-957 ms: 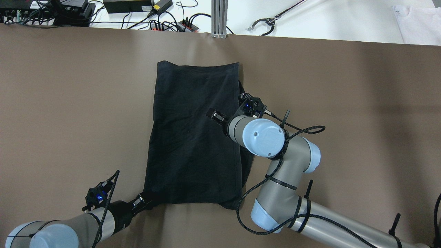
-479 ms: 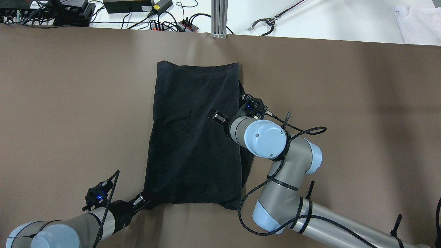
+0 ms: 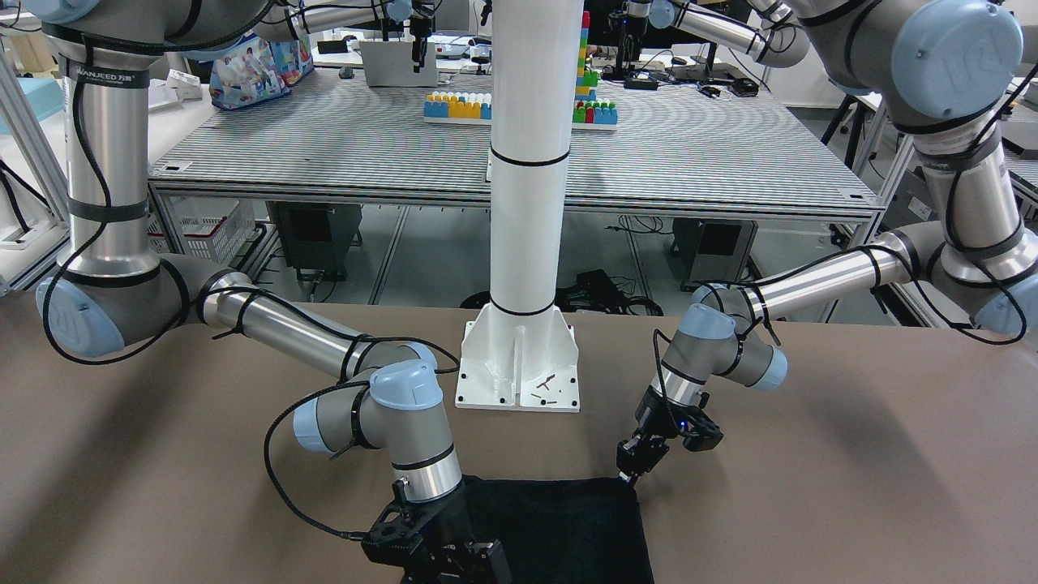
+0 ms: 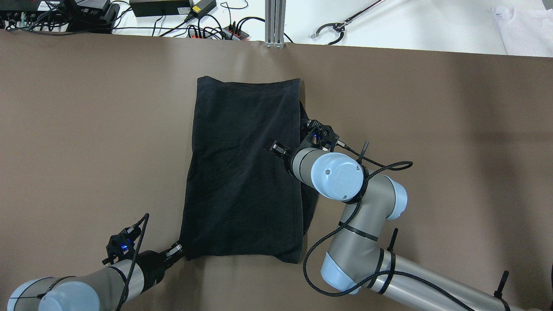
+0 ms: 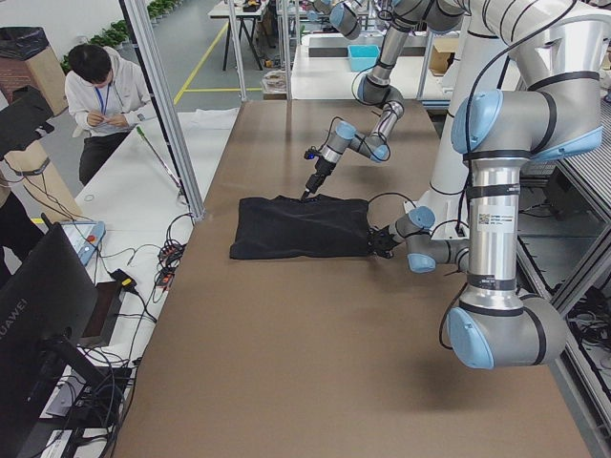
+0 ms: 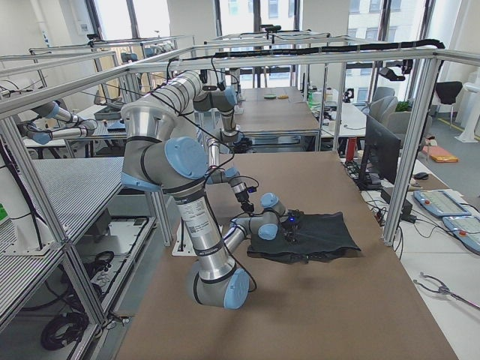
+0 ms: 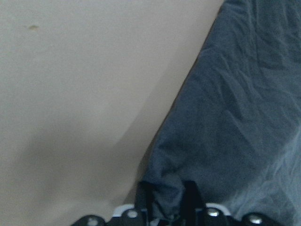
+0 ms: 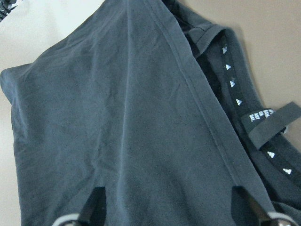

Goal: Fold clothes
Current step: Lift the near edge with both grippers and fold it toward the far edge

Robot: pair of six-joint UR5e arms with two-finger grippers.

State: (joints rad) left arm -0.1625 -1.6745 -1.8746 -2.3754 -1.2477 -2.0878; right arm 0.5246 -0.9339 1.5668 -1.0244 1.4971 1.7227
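The clothes (image 4: 244,168) are one black garment lying flat, folded into a tall rectangle on the brown table; they also show in the front view (image 3: 559,527) and the left wrist view (image 7: 235,117). My left gripper (image 4: 178,249) is at the garment's near left corner, shut on a pinch of fabric, as seen in the left wrist view (image 7: 167,195). My right gripper (image 4: 276,149) hovers over the garment's right half. Its fingers (image 8: 96,202) stand wide apart with nothing between them. A collar strip with white logos (image 8: 235,89) peeks out beside the folded edge.
The white pillar's base plate (image 3: 519,365) stands behind the garment on the robot's side. Cables and power boxes (image 4: 173,13), an aluminium post (image 4: 275,23) and a white cloth (image 4: 522,30) lie beyond the far edge. A person (image 5: 100,91) stands off the table.
My right gripper has drifted slightly rightward and toward the robot over the garment. The left gripper has stayed in place and closed, with the corner now pinched.
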